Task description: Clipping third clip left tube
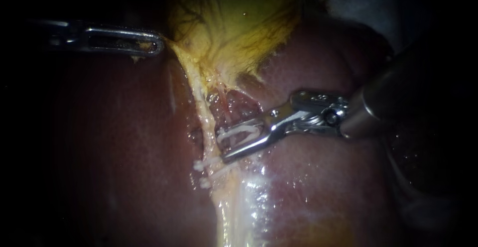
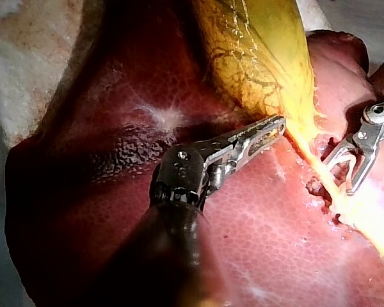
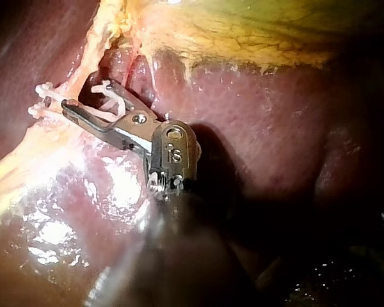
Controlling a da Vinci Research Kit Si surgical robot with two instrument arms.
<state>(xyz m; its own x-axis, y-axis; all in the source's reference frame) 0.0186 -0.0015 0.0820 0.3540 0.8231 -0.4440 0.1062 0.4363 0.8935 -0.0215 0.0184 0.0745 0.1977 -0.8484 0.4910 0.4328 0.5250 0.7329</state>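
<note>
Lying over the dark liver [image 1: 323,187], the yellow gallbladder [image 1: 239,23] has its edge clamped by the left instrument [image 1: 152,45]; two clips [image 1: 200,167] already cross the left tube [image 1: 200,105]; just above them, the right instrument [image 1: 222,146] carries a white clip [image 1: 239,132] in spread jaws, tips against that tube.

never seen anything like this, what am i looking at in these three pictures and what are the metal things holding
A surgical robot's two thin instruments work on a pig's dark red liver and yellow gallbladder. One picture comes from an endoscope close to the tissue; the other two from cameras on each arm. The left instrument has its jaws shut on the gallbladder's edge. The right instrument carries a white clip in its jaws, held at a pale tube that already bears two clips.
</note>
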